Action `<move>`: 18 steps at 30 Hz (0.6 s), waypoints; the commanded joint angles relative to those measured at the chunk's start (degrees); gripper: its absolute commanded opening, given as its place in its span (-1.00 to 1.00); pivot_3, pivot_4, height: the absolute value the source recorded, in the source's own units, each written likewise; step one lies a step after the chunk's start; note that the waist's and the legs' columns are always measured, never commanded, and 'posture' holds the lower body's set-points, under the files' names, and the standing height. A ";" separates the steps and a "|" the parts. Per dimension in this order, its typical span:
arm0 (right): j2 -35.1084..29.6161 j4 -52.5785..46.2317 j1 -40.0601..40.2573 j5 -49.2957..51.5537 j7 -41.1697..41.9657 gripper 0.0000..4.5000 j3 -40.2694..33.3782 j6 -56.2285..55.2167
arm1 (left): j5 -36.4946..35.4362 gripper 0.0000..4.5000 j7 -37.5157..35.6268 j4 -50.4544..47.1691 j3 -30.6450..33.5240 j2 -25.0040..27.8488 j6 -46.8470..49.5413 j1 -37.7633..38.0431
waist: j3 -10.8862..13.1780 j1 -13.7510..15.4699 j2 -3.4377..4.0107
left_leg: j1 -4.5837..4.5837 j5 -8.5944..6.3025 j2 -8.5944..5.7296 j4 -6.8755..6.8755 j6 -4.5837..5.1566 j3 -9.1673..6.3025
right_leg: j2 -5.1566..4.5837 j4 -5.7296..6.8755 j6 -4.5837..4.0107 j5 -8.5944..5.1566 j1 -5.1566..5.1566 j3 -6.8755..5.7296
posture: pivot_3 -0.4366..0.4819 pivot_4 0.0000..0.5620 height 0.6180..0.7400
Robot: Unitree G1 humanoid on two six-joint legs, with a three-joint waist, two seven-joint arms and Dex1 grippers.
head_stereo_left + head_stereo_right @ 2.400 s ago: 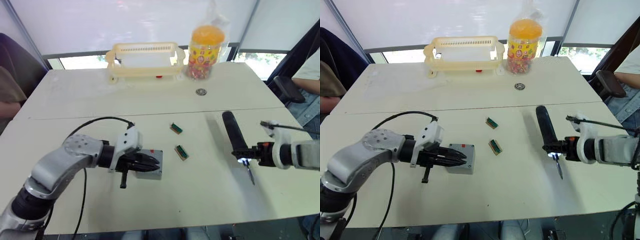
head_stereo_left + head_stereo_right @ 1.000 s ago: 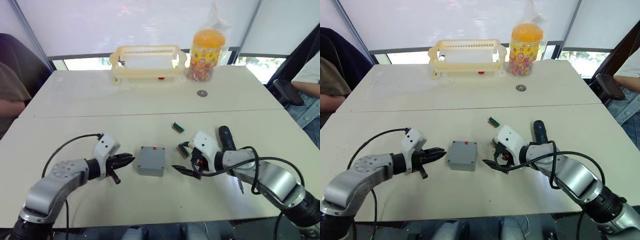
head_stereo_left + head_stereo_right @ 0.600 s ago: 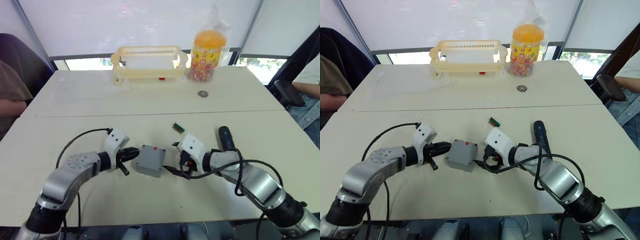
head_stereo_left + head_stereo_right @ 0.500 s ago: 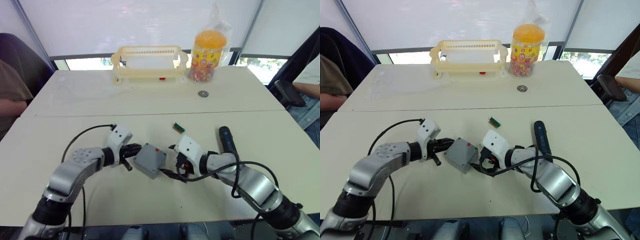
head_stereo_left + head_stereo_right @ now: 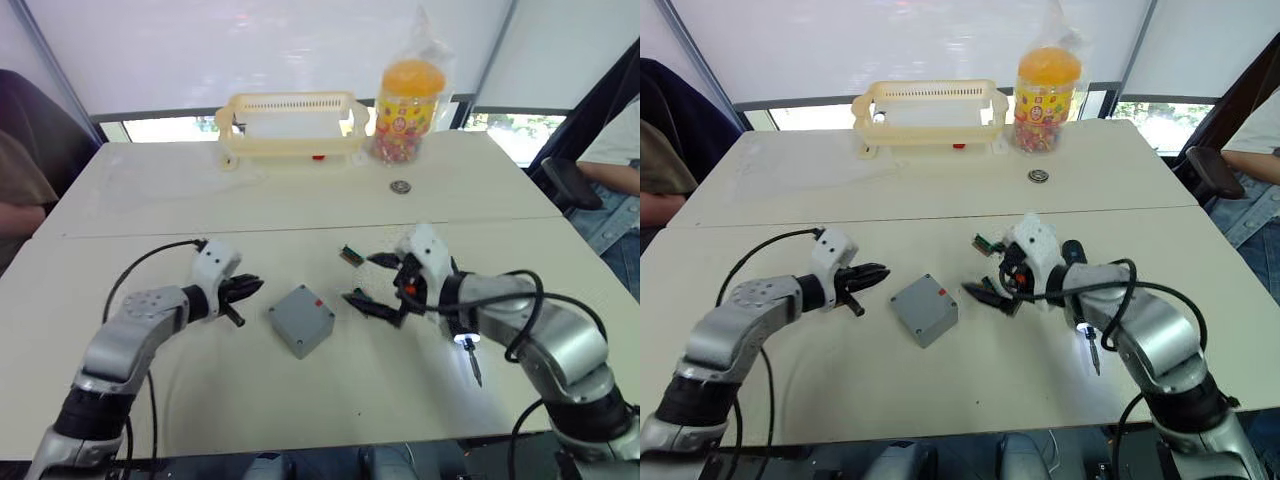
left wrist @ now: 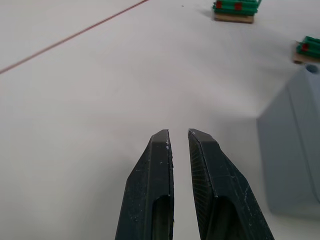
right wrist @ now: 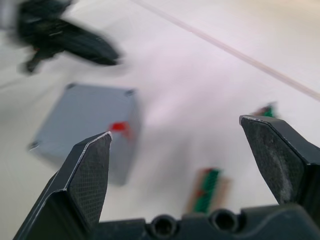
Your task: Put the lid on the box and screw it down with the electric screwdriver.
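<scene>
The grey box (image 5: 301, 319) lies on the table turned diagonally, with a small red mark on its top. Its flat top with corner holes is the lid (image 7: 85, 117), lying on the box. My left gripper (image 5: 254, 287) is shut with nothing in it, a short way left of the box, pointing past its back side. My right gripper (image 5: 372, 282) stands wide open to the right of the box, apart from it. The electric screwdriver (image 5: 466, 342) lies behind my right forearm. Its lit end and thin bit point toward the table's front edge.
Two small green terminal blocks (image 5: 350, 253) (image 7: 207, 190) lie by my right gripper. At the back stand a yellow basket (image 5: 290, 120) and a candy jar (image 5: 410, 95), with a small metal ring (image 5: 400, 186) in front. A seated person (image 5: 610, 170) is at the right.
Half a second ago both grippers pressed against the box, which was tipped up. Both have since drawn back, the right one furthest, and the box lies flat, turned diagonally.
</scene>
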 commanded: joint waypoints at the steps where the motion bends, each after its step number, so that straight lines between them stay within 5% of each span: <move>1: 1.92 7.71 -2.90 -5.63 0.92 0.99 4.58 -8.25 | -3.98 -0.75 2.04 -9.58 3.31 -0.69 4.54 5.57 | 0.00 -0.12 0.00 | 0.00 0.00 0.00 0.00 0.00 0.03 | -0.01 0.00 0.00 0.00 -0.03 0.02 | -0.05 -0.47 1.00; 7: 4.95 17.21 -5.68 -12.26 3.39 0.99 9.74 -18.17 | -7.35 -0.75 4.65 -17.81 5.88 -2.31 6.69 14.96 | 0.00 0.25 0.00 | -0.01 0.02 0.02 -0.01 -0.04 0.05 | -0.06 0.27 -0.01 -0.01 -0.18 0.09 | -0.05 -0.47 1.00; 18: 6.49 11.55 -2.01 -13.44 6.77 0.99 11.14 -16.17 | -6.33 -0.75 6.26 -13.65 0.24 -5.03 5.97 8.50 | -0.04 0.15 -0.06 | 0.00 0.08 -0.05 0.08 -0.14 -0.03 | -0.06 0.55 -0.02 -0.02 -0.21 0.06 | -0.05 -0.47 1.00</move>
